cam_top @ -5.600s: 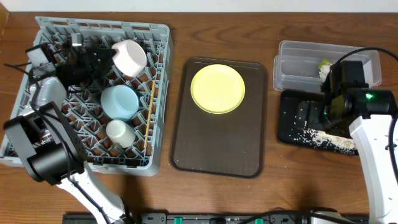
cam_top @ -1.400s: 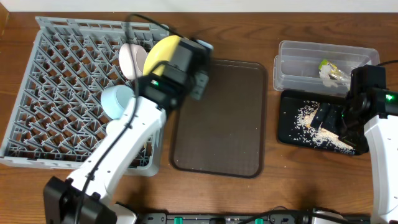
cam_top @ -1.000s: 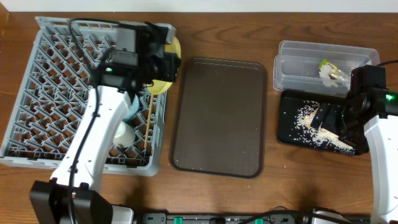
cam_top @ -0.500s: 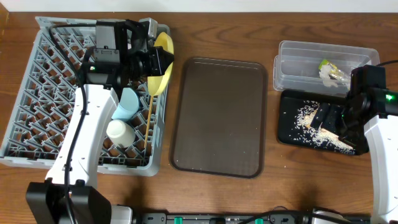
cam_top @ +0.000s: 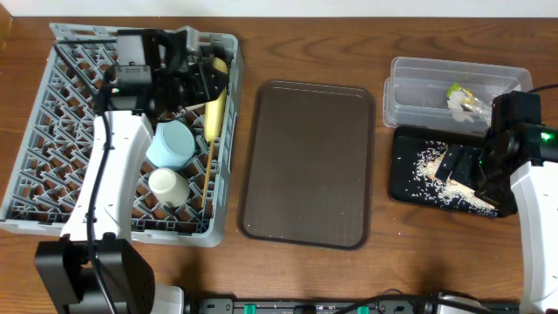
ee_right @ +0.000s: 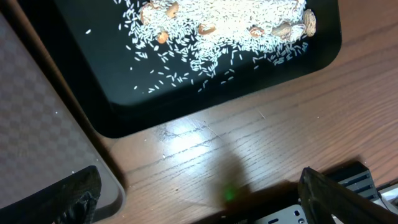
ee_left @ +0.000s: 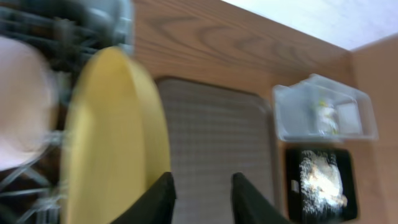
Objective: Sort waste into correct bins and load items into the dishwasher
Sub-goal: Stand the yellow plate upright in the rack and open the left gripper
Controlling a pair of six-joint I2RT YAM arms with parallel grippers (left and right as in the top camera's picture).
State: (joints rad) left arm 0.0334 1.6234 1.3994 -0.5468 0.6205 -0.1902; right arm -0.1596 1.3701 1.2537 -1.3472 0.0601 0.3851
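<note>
**Yellow plate on edge in the rack, both pincers parted**

The yellow plate stands on its edge among the pegs at the right side of the grey dish rack, toward its far corner. The left arm reaches from the near left edge up across the rack. Its white forearm lies over the lattice and its wrist is turned to the right, so the left pincer sits just beside the plate.

In the left wrist view its two fingers stand apart with nothing between them. The plate is blurred and close on one side; whether it touches a finger cannot be told.

Also in the rack are the light blue bowl, the white bowl and the chopsticks, which lie along the right side. The dark brown serving tray lies beside the rack on the wooden surface.

The right arm rises from the near right edge, with a green light glowing on its black wrist. The wrist points down over the black tray, where rice crumbs are scattered. The right pincer is spread wide and holds nothing. Behind the black tray, the clear tub holds the green-yellow wrapper.
</note>
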